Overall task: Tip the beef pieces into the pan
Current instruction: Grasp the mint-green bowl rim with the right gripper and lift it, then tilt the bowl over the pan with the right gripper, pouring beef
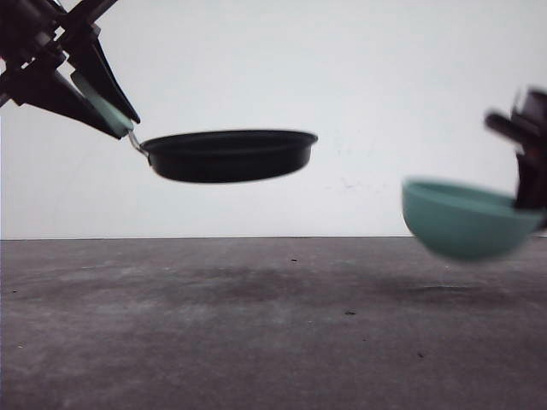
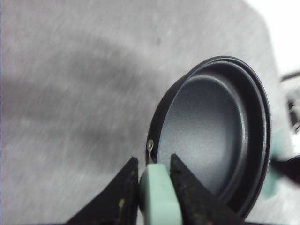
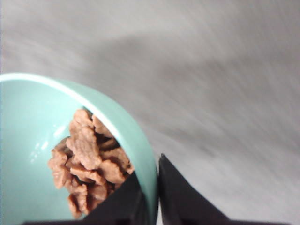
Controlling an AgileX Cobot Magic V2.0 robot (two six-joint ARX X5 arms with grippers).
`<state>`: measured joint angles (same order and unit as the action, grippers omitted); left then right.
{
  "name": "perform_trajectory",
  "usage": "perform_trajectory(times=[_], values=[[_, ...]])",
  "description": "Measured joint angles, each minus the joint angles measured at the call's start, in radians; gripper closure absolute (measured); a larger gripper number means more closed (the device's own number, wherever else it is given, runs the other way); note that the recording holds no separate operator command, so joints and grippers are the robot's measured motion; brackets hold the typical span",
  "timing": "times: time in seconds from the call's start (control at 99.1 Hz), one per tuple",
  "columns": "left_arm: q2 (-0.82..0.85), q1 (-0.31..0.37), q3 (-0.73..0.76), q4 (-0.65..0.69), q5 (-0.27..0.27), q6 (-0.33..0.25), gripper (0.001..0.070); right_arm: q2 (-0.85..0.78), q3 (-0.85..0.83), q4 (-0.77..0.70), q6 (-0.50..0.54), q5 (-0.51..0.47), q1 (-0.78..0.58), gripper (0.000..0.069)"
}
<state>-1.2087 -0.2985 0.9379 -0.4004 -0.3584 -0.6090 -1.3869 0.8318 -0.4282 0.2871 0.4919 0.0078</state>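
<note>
Front view had my left pincer (image 1: pixel 107 107) at the upper left of the frame, clamped on the mint-green handle (image 1: pixel 101 102) of the pan (image 1: pixel 229 155), which hung level in the air above the worktop (image 1: pixel 273 325), its handle-to-rim axis running across the frame toward the right. At the right edge my right pincer (image 1: pixel 530 192) gripped the rim of the teal bowl (image 1: pixel 461 220), held lower than the pan and well apart from it, with open air between them. From the left wrist I saw the pan's dark inside bare, the handle (image 2: pixel 157 197) pinched between my two fingers (image 2: pixel 124 194). From the right wrist the beef pieces (image 3: pixel 89 161) lay heaped inside the bowl (image 3: pixel 136 140) against its wall, next to my fingers (image 3: pixel 178 197) closed over the rim. I judged pouring had not begun: the bowl needed to rise and travel leftward in the front frame until its lip stood over the pan.
</note>
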Motion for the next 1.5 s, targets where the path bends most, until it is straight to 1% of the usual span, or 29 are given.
perform_trajectory(times=[0.161, 0.313, 0.383, 0.454, 0.565, 0.686, 0.777, 0.928, 1.009, 1.059, 1.15, 1.271, 1.433, 1.503], values=[[0.0, -0.037, 0.0, -0.03, 0.009, 0.018, 0.0649, 0.103, 0.053, 0.016, 0.054, 0.024, 0.064, 0.0676], [0.0, -0.067, 0.0, -0.024, 0.016, 0.018, 0.0649, 0.139, 0.163, 0.018, 0.112, 0.024, 0.171, 0.0676], [0.0, -0.079, 0.0, -0.024, 0.015, 0.017, 0.0649, 0.14, 0.219, 0.02, 0.134, 0.012, 0.234, 0.0676], [0.0, -0.093, 0.0, -0.023, 0.01, 0.017, 0.0649, 0.14, 0.267, 0.022, 0.144, -0.031, 0.301, 0.0676], [-0.001, -0.117, 0.0, -0.023, -0.009, 0.012, 0.0649, 0.141, 0.301, 0.037, 0.139, -0.165, 0.407, 0.0676], [-0.001, -0.128, 0.0, -0.023, -0.045, 0.003, 0.0649, 0.14, 0.3, 0.022, 0.1, -0.396, 0.517, 0.0676], [-0.001, -0.13, 0.0, -0.023, -0.069, -0.007, 0.0649, 0.135, 0.3, 0.023, 0.043, -0.565, 0.583, 0.0676], [-0.001, -0.13, 0.0, -0.023, -0.105, -0.034, 0.0649, 0.123, 0.3, 0.035, -0.071, -0.884, 0.688, 0.0676], [-0.001, -0.131, 0.0, -0.025, -0.114, -0.047, 0.0649, 0.121, 0.3, 0.073, -0.137, -1.01, 0.736, 0.0676], [-0.001, -0.131, 0.0, -0.034, -0.114, -0.053, 0.0649, 0.121, 0.3, 0.102, -0.178, -1.06, 0.763, 0.0676], [-0.001, -0.131, 0.0, -0.069, -0.114, -0.064, 0.0649, 0.119, 0.3, 0.142, -0.249, -1.122, 0.805, 0.0676], [-0.001, -0.131, 0.0, -0.125, -0.114, -0.066, 0.0649, 0.092, 0.3, 0.157, -0.338, -1.209, 0.857, 0.0676], [-0.001, -0.131, 0.0, -0.155, -0.114, -0.07, 0.0649, 0.048, 0.268, 0.188, -0.381, -1.284, 0.906, 0.0676], [-0.001, -0.131, 0.0, -0.172, -0.114, -0.073, 0.0649, 0.045, 0.233, 0.233, -0.406, -1.304, 0.929, 0.0676]])
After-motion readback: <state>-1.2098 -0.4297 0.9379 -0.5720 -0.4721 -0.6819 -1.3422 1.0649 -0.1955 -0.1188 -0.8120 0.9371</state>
